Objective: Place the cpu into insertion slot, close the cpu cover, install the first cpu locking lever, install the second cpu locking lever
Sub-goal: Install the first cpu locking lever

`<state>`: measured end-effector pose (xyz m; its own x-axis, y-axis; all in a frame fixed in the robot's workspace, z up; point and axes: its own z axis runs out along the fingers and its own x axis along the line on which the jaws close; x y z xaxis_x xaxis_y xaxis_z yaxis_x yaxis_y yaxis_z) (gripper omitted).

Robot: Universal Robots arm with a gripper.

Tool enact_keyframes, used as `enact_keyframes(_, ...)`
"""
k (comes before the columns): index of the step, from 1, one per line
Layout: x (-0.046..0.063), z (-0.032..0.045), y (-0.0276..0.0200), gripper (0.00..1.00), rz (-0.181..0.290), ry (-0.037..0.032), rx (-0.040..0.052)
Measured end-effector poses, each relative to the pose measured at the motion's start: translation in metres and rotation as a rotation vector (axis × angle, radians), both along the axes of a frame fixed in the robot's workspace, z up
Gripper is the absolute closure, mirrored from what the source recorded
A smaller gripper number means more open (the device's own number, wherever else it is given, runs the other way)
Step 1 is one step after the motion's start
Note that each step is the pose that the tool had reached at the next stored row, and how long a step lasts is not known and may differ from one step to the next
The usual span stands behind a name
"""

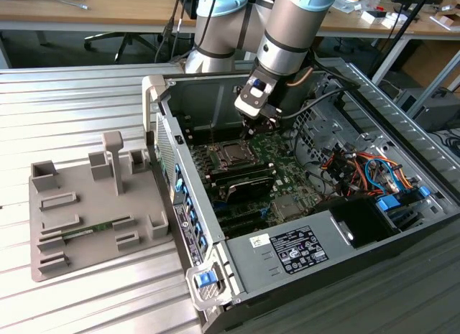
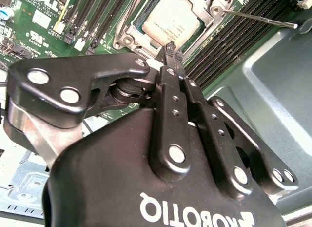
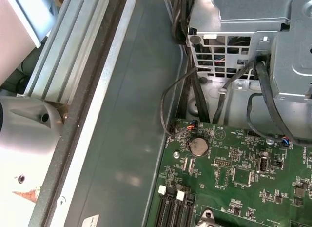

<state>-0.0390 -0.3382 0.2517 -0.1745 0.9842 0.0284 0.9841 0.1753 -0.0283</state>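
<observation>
- Viewing the open computer case [image 1: 159, 90], I see it laid flat on the ribbed metal tabletop [image 1: 79, 97]. Its motherboard [image 1: 287, 169] therefore faces up towards the arm.
- I find the cpu [image 2: 173, 19] lying flat in the insertion slot [image 2: 137, 23], silvery top upward. The cpu cover [image 2: 127, 35] frames it and, as I judge, is folded down over its edges.
- One thin locking lever [image 2: 258, 17] juts free from a socket corner, out over the memory slots [image 2: 229, 36]. I take this to mean it is not yet latched.
- My end effector [image 2: 171, 50] hangs just at the edge of the socket in the second wrist view. Its fingers are drawn together tip to tip, with nothing visible between them. I cannot tell whether the tips touch the cover or pinch any thin part below.
- A grey fixture tray [image 1: 43, 233] rests beside the case on the exterior view's left, well apart from the end effector.
</observation>
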Motion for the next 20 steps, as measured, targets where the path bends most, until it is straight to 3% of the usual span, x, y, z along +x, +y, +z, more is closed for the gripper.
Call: enact_keyframes(20, 0.0000, 0.0000, 0.0000, 0.90, 0.030, 0.0000, 0.0001)
